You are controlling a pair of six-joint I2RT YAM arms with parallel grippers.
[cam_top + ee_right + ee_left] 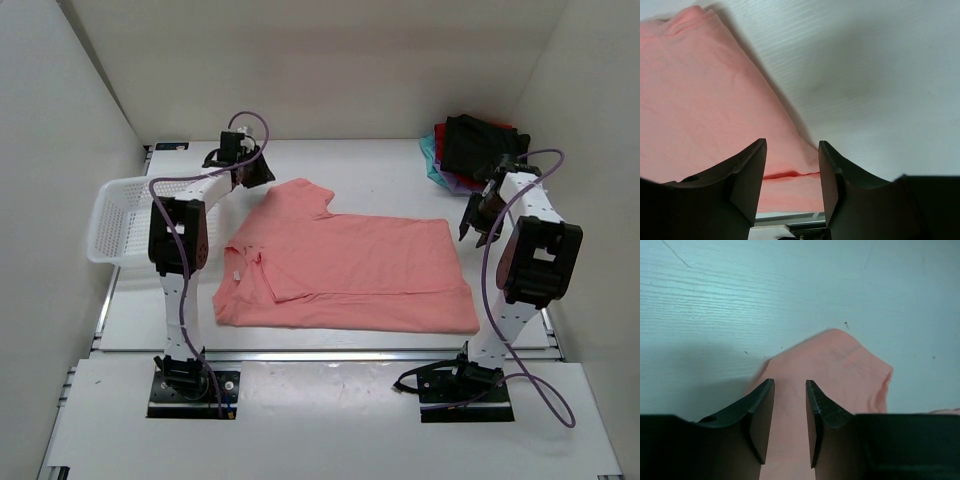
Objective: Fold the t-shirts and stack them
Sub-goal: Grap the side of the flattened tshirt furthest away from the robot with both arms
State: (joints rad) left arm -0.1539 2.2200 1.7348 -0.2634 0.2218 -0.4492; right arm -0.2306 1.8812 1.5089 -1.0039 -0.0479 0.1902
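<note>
A large salmon-pink t-shirt (350, 265) lies partly folded on the table's middle, its sleeve pointing to the far left. My left gripper (250, 170) hovers over that sleeve (835, 365), jaws open and empty. My right gripper (478, 222) is open just off the shirt's right edge (715, 105), with nothing between its fingers. A stack of folded shirts stands at the far right: black (478, 140) on top, red (440, 132), teal (430, 152) and purple (455, 182) showing at its edges.
A white mesh basket (118, 220) stands at the table's left edge beside the left arm. White walls close in the table at the left, back and right. The table's front edge (330, 353) runs just behind the arm bases.
</note>
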